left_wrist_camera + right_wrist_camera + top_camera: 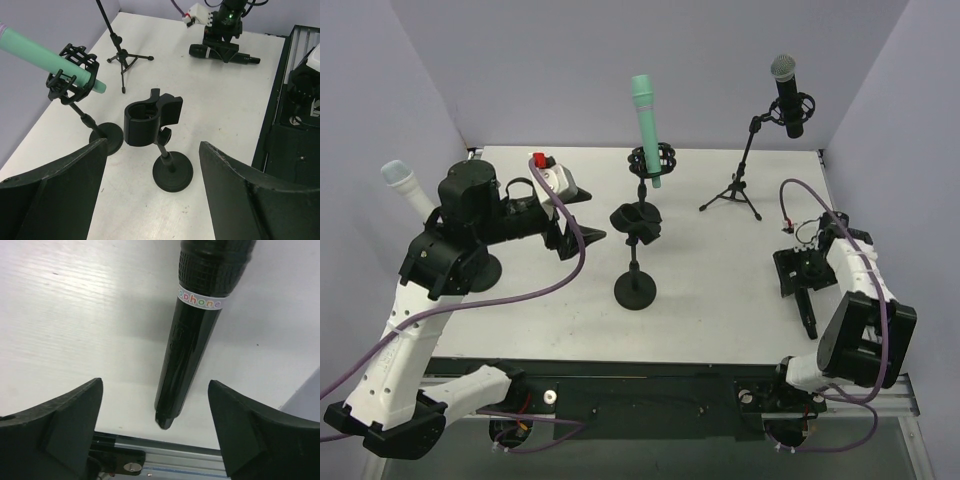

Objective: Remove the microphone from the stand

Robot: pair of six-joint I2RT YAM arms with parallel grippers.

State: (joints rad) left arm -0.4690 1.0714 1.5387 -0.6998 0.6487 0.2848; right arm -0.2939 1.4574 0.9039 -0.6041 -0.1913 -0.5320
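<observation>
A black microphone (200, 330) lies flat on the white table near its front right edge. It also shows in the top view (810, 322) and the left wrist view (245, 59). My right gripper (155, 390) is open and hangs just above it, one finger on each side, touching nothing; it shows in the top view (800, 272). The black stand with an empty clip (638, 222) stands mid-table, its round base (172, 172) in the left wrist view. My left gripper (582, 215) is open and empty to the left of that stand, and also shows in its wrist view (152, 200).
A green microphone (647, 125) sits in a shock-mount stand behind the empty clip. A black microphone with a silver head (786, 92) is on a tripod at the back right. A white microphone (405, 185) on a stand is beside the left arm. The table's front rail (200, 460) is close.
</observation>
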